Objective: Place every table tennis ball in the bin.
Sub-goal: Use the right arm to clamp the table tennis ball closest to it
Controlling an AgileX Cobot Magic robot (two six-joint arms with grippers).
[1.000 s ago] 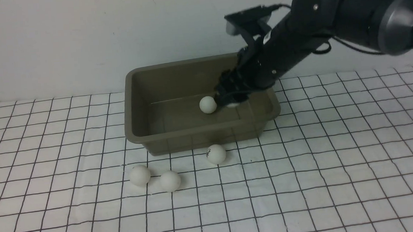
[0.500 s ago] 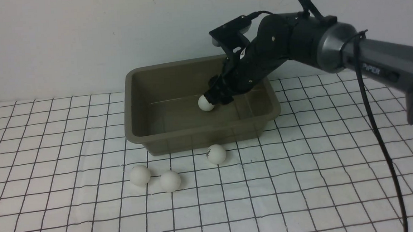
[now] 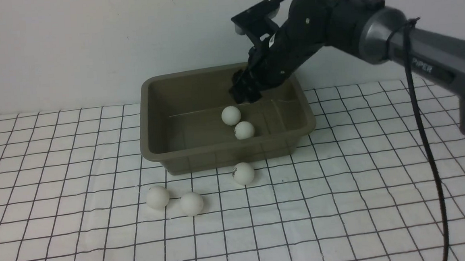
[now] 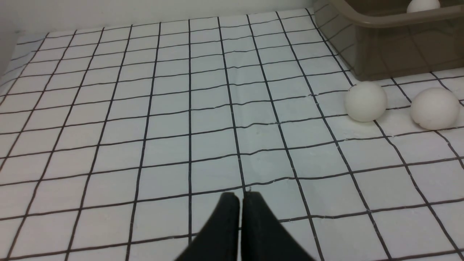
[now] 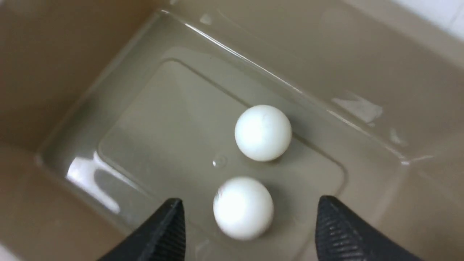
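Observation:
The olive-grey bin (image 3: 217, 148) stands at the back of the checked cloth. Two white table tennis balls (image 3: 231, 115) (image 3: 244, 130) lie side by side on its floor. My right gripper (image 3: 243, 93) hangs open above them inside the bin, holding nothing. In the right wrist view both balls (image 5: 262, 132) (image 5: 243, 207) rest on the bin floor (image 5: 145, 108), well below my right gripper (image 5: 249, 200). Three more balls lie on the cloth before the bin (image 3: 243, 173) (image 3: 157, 197) (image 3: 191, 203). My left gripper (image 4: 241, 195) is shut and empty, low over the cloth, away from two of them (image 4: 366, 100) (image 4: 435, 108).
A white cloth with a black grid (image 3: 342, 204) covers the table, and a plain wall stands behind the bin. The bin's corner (image 4: 380, 47) shows in the left wrist view. The right arm (image 3: 371, 29) reaches in from the right above the bin's far edge.
My right gripper opened and let go of a ball, which now lies in the bin beside the first one. The gripper moved a little. The three balls on the cloth stayed put.

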